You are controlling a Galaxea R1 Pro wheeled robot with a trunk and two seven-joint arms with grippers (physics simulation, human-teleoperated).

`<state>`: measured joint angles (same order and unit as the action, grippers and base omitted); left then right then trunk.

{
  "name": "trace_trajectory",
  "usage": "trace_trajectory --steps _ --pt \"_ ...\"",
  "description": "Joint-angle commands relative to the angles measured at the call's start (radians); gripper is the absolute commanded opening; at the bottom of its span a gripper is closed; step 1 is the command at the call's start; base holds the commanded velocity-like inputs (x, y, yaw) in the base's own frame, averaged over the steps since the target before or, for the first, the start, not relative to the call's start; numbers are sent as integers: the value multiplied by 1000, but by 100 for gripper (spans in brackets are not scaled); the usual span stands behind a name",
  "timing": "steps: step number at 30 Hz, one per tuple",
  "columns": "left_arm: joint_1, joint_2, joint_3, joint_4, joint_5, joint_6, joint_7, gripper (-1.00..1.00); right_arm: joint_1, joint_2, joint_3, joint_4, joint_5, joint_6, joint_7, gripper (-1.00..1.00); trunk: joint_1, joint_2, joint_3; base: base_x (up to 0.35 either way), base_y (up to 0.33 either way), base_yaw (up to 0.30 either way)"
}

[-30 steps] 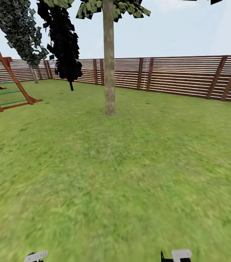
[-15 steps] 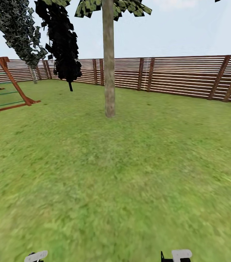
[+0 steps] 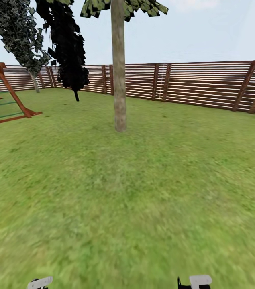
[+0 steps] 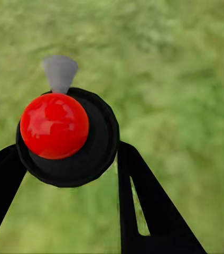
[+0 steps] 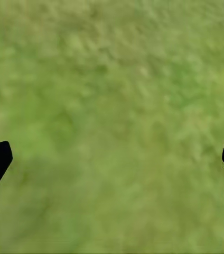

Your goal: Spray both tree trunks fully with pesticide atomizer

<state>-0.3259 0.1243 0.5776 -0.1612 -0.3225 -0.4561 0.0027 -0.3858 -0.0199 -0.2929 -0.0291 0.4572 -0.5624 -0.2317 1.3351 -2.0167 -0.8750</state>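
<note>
Carrying the pesticide atomizer (image 4: 64,132), a black round-bodied bottle with a glossy red cap and a grey nozzle, the left gripper (image 4: 67,164) has its two black fingers clamped on the bottle's sides above the green lawn (image 3: 143,192). The right gripper (image 5: 112,159) hangs with its fingertips wide apart and nothing between them. Ahead, a tall tree with a slim beige-grey mottled trunk (image 3: 119,72) stands well apart from the robot, with the brown slatted wooden fence (image 3: 207,82) beyond it and a red-brown wooden climbing frame (image 3: 3,96) at far left. Judging by this, the step in hand is the approach to the first tree; next the robot needs to close in and aim the nozzle at the trunk.
</note>
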Motion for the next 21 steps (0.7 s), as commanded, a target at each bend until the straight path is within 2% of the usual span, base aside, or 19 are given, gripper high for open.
trace_trajectory --steps 1,21 --pt "-1 0 8 1 -10 -4 0 -100 -1 0 -5 1 11 -2 -6 100 0 0 -1 313 -125 0" --pt "-1 0 8 1 -10 -5 0 -100 -1 0 -5 1 11 -2 -6 100 0 0 -1 318 -125 0"
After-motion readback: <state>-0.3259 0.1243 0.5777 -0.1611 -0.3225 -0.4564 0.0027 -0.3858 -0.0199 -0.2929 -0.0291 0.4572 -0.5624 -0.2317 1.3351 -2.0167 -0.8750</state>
